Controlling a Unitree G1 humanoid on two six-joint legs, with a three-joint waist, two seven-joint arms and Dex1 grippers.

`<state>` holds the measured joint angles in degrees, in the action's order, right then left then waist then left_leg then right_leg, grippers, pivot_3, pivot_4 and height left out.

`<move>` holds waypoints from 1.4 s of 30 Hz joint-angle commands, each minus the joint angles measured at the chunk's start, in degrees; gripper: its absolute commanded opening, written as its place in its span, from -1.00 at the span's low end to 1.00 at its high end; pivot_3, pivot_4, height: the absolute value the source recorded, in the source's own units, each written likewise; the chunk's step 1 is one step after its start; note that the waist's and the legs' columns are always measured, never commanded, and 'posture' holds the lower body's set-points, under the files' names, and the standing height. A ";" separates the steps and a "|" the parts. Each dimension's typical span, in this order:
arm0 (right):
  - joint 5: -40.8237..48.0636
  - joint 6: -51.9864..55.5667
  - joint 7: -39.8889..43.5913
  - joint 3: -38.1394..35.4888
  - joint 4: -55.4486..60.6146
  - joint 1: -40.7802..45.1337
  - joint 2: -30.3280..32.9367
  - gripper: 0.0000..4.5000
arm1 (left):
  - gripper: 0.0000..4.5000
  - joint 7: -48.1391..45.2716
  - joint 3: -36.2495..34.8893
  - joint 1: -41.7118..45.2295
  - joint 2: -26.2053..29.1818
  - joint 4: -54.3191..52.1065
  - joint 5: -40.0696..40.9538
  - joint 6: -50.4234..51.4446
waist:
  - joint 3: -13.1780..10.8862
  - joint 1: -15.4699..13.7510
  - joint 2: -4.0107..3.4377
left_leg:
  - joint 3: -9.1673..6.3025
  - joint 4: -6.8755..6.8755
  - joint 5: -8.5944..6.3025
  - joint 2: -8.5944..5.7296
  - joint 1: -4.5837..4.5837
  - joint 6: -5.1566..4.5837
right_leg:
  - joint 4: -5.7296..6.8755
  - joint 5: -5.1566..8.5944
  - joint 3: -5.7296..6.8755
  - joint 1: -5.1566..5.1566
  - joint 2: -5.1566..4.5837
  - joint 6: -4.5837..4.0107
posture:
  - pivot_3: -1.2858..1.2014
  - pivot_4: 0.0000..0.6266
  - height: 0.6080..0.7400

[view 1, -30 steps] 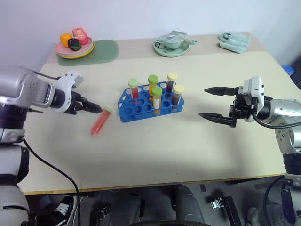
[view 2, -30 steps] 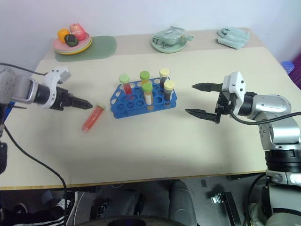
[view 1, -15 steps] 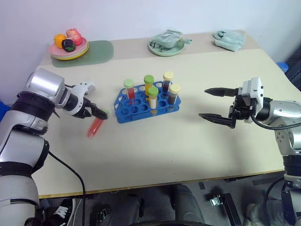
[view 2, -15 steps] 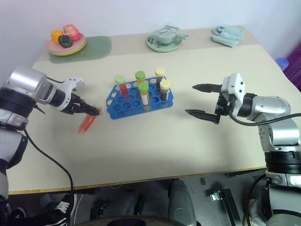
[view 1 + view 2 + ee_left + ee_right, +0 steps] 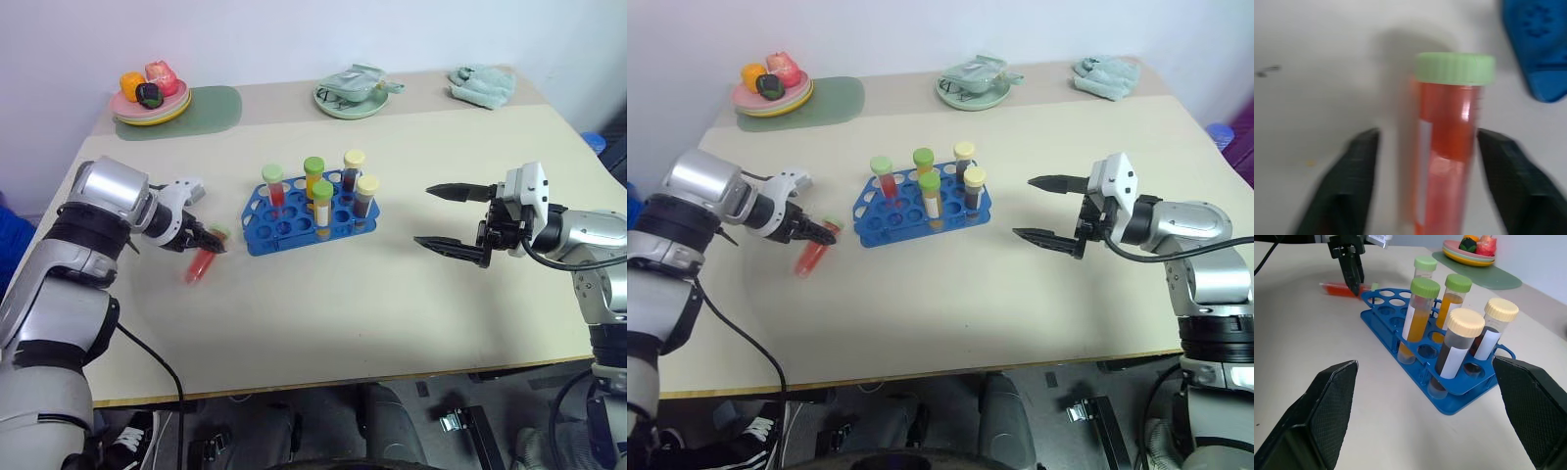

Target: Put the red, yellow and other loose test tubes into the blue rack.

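Blue rack (image 5: 309,220) mid-table holds five capped tubes: red and orange under green caps, dark ones under cream caps. Loose red tube (image 5: 202,262) lies just left of the rack, green cap toward it. Its lower end runs out of my left wrist view. My left gripper (image 5: 1425,181) straddles the tube, fingers (image 5: 1354,181) narrowed but still apart from it. Right gripper (image 5: 453,217) gapes wide, empty, right of the rack.

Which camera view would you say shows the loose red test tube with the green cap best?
The left wrist view: the red tube lies between the left claw's fingers, its green cap plain. The eye views show it small on the table beside the blue rack; the right wrist view shows it far off behind the claw.
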<state>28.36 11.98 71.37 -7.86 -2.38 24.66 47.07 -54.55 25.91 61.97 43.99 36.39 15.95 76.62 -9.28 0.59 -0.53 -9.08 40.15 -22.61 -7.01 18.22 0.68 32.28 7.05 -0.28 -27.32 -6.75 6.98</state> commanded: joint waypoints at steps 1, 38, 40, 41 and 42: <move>0.73 -0.54 0.51 -1.75 1.15 0.77 0.85 1.00 | -0.51 0.30 -1.34 -0.84 -0.07 -0.40 -1.19 -0.74 | 0.00 0.05 0.00 | 0.00 0.00 0.00 0.00 0.00 0.00 | -0.01 0.00 0.00 0.00 0.00 0.00 | 0.03 -0.52 1.00; 0.15 -0.03 0.01 -2.81 0.23 0.52 1.73 1.00 | -0.51 12.66 -33.61 -38.12 -21.25 -37.37 -0.95 -82.38 | 0.03 -1.33 0.07 | 0.44 0.07 -0.03 0.39 0.05 -0.05 | -0.18 -0.19 0.04 -0.01 -0.02 -0.05 | 0.03 -0.52 1.00; 0.27 0.33 -0.36 -3.31 0.90 0.03 2.07 1.00 | -0.51 13.75 -32.48 -38.65 -22.91 -36.65 -1.55 -83.96 | 0.03 -1.32 0.06 | 0.48 0.07 -0.03 0.40 0.05 -0.05 | -0.18 -0.19 0.03 -0.02 -0.01 -0.05 | 0.03 -0.52 1.00; 0.36 0.50 -0.54 -3.60 1.25 -0.29 2.23 1.00 | -0.51 14.10 -31.97 -39.26 -23.80 -35.47 -2.06 -85.57 | 0.03 -1.31 0.06 | 0.49 0.07 -0.03 0.41 0.05 -0.05 | -0.19 -0.19 0.03 -0.02 -0.01 -0.05 | 0.03 -0.52 1.00; 0.41 0.62 -0.69 -3.85 1.57 -0.58 2.35 1.00 | -0.51 14.20 -31.32 -39.83 -24.30 -34.25 -2.87 -87.47 | 0.05 -1.32 0.04 | 0.52 0.06 -0.03 0.41 0.03 -0.05 | -0.18 -0.19 0.02 -0.02 -0.01 -0.05 | 0.03 -0.52 1.00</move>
<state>27.80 12.57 71.07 -9.69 -3.33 24.04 48.35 -40.98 -5.53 22.84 19.86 1.50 13.96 -7.62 -9.24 -0.74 -0.49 -8.55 40.19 -22.64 -6.59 18.23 0.63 32.10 6.86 -0.26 -27.34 -6.76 6.93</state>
